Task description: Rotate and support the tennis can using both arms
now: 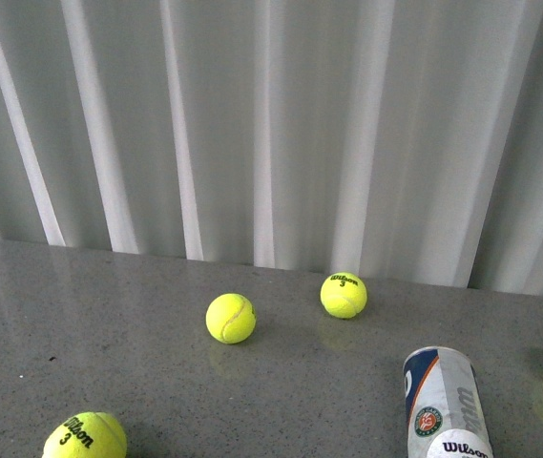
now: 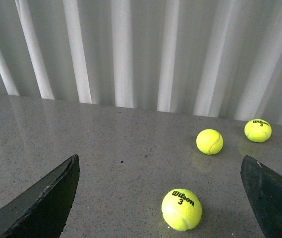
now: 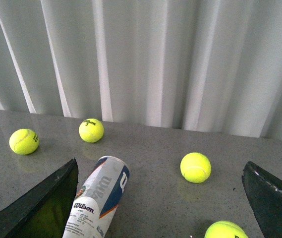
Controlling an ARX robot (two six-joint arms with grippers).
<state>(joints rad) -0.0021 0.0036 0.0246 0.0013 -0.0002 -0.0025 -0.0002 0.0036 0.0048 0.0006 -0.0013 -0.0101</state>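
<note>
1. The tennis can (image 1: 446, 405) lay on its side on the grey table (image 1: 109, 334), low and to the right in the front view. Its near end was cut off by the picture's edge.
2. Its long axis ran roughly away from the robot towards the pale curtain (image 1: 252, 124), leaning only slightly off that line. The far end pointed at the curtain and the Wilson label faced up.
3. The right end effector (image 3: 160, 161) was spread wide and held nothing. In the right wrist view the can sat just beside one of the two black plates (image 3: 41, 203), not centred in the gap. Whether it touched that plate could not be told.
4. The left end effector (image 2: 159, 157) was spread just as wide and was also empty. Its wrist view showed only bare table and three loose tennis balls, the nearest (image 2: 182, 209) lying between its plates. The can was not in that view at all.
5. By these views the right arm was much the nearer to the can, and the left arm was well apart from it on the other side.
6. Neither arm showed in the front view, so their height above the table could not be judged from there.
7. The coming move probably turned on that offset. The right end effector would need to shift sideways to bring the can's body across its gap, and the left would have to travel over to reach the other end.
8. A loose tennis ball (image 3: 196, 167) lay near the can on the open side of the right end effector, close enough to be knocked.
</note>
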